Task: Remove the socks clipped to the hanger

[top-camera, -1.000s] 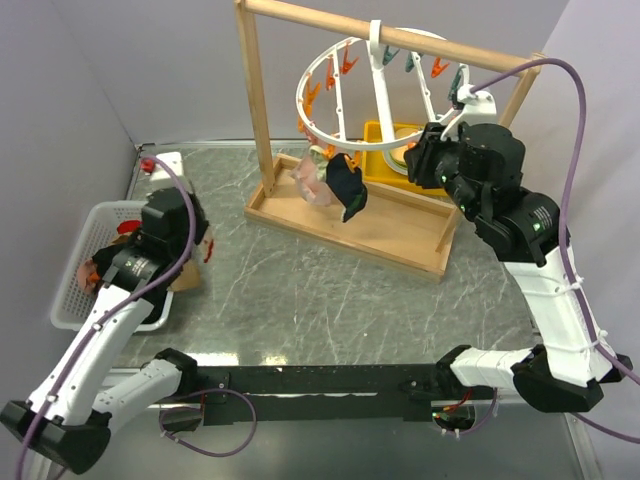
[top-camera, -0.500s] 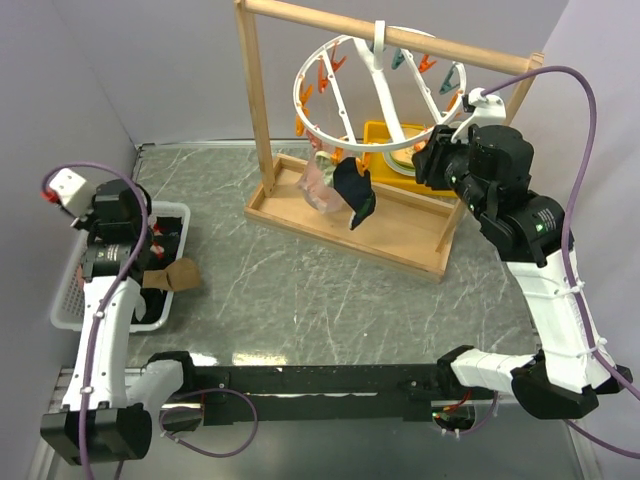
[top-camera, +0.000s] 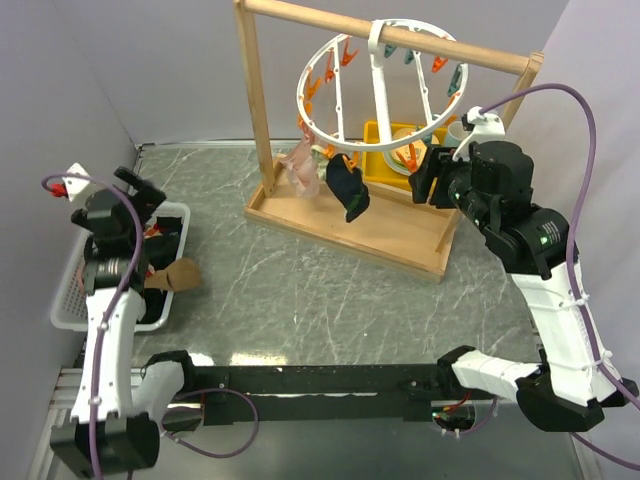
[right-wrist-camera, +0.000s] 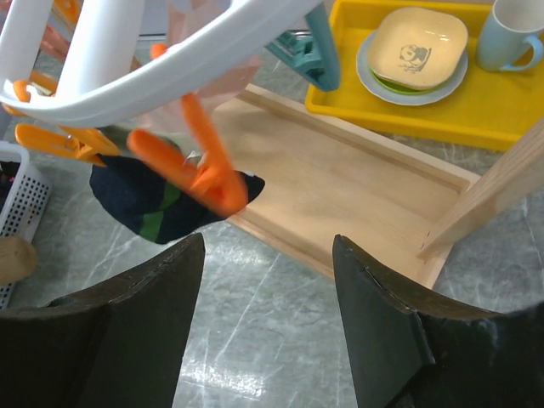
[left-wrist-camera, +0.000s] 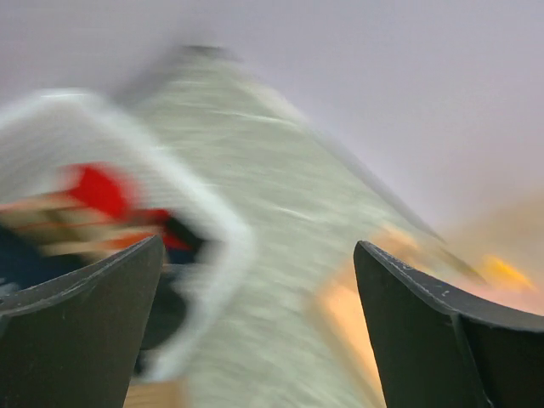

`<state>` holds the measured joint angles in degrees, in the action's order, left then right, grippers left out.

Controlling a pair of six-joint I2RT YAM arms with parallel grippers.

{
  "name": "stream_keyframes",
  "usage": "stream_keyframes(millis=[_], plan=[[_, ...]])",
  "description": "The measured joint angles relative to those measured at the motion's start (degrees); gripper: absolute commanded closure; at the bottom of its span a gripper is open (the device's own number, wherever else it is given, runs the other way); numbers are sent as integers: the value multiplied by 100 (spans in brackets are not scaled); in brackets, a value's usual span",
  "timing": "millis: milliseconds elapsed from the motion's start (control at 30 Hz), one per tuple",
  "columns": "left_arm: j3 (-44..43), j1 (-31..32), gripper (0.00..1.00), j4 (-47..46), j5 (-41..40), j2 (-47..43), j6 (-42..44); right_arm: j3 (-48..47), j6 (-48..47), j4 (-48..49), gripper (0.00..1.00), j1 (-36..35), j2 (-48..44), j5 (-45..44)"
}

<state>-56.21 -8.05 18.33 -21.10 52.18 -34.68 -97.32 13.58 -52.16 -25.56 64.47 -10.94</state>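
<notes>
Navy sock (top-camera: pixel 347 190) and pale pink sock (top-camera: pixel 298 170) hanging clipped under the hanger (top-camera: pixel 383 95), near-left rim. Right gripper (right-wrist-camera: pixel 268 242) just beside the hanger, left gripper (top-camera: pixel 140 186) well off to its left, both gaping and empty. Probably best to pinch the navy one right below its orange clip (right-wrist-camera: pixel 208 178), then tug straight down.

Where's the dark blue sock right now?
In the top view, the dark blue sock hangs clipped under the white hanger, just right of the pale pink sock, above the wooden frame's base.

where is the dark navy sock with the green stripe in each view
top external: dark navy fabric sock hangs centre, under the white plastic ring hanger.
left wrist: not in it, view blurred.
right wrist: the sock sits left of centre.
shared landmark: light wooden base tray.
</notes>
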Motion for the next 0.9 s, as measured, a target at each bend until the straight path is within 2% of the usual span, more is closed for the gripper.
stream_keyframes(millis=[100,167,267,400,600,733,900], plan=[[249,149,0,-568,1394,-457,-57,39,2,4,30,7,-116,107],[267,531,4,-955,2140,-544,-103,76,4,28,29,7,-203,219],[267,1447,11,-1478,2730,-461,-94,136,44,59,28,9,-308,437],[267,2686,13,-2227,3414,-37,-35,138,94,96,25,9,-297,632],[262,3458,11,-3034,3783,763,-46,96,160,72,23,11,-85,756],[251,3705,20,-3451,3821,1167,-52,87,186,59,23,11,-70,804],[59,3840,20,-3799,3908,1615,-118,15,201,26,23,11,-70,859]])
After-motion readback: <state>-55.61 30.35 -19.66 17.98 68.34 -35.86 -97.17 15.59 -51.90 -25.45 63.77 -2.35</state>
